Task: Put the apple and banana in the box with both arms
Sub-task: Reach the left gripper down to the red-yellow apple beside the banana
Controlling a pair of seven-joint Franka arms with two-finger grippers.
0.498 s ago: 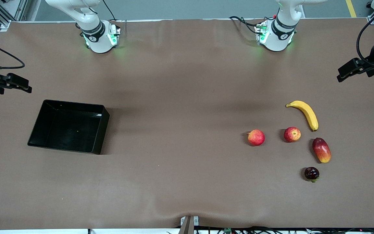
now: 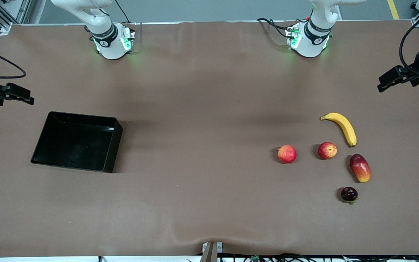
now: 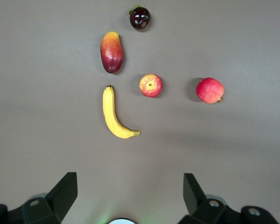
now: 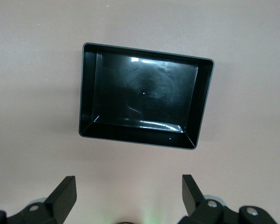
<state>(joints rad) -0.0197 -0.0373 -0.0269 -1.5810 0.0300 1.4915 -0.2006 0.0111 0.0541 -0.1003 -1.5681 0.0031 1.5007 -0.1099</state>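
Brown table first: the small red-and-yellow apple (image 2: 327,150) and long yellow banana (image 2: 341,126), at its one o'clock, wait well apart from the empty shiny black box (image 2: 112,145), while left gripper (image 3: 129,193) and right gripper (image 4: 128,193) hang wide open, holding nothing.

— Where do the two arms stand?

— Both white arms rise from bases along the table edge farthest from the front camera and bend outward, each toward its own end of the table.

— And the left gripper (image 2: 386,82)?

— It hangs in the air over the left arm's end of the table, empty. In the left wrist view its two black fingers (image 3: 60,191) stand wide apart.

— The right gripper (image 2: 26,96)?

— It hangs over the right arm's end, also empty, its fingers (image 4: 63,193) spread wide. Neither gripper touches anything.
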